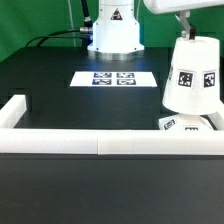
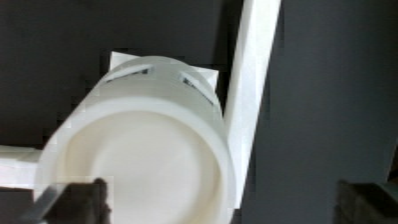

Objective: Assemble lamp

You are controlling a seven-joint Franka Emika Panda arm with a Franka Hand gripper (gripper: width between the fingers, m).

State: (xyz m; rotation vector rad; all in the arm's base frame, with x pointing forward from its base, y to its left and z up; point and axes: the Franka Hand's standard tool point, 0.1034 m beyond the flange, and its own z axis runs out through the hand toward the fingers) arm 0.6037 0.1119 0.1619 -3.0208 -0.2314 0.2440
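White plastic truncated-cone lamp shade (image 1: 190,75) is seen standing on the flat square white base (image 1: 186,124) at the exterior view's right, by the long white border rail (image 1: 110,142) on the black table (image 1: 60,105). End effector (image 2: 231,200) is shown in both views, dark fingertips (image 2: 75,197) spread apart, one over the shade (image 2: 151,140), the other out to its right; contact cannot be told. Marker board (image 1: 113,78) is seen only exteriorly. Bulb is hidden.

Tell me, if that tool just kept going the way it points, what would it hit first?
Most likely the shade. In the wrist view the tool looks straight at it, left fingertip over its wide face, the right one well clear of it. Depth is unclear; in the exterior view the shade hangs right under the arm.
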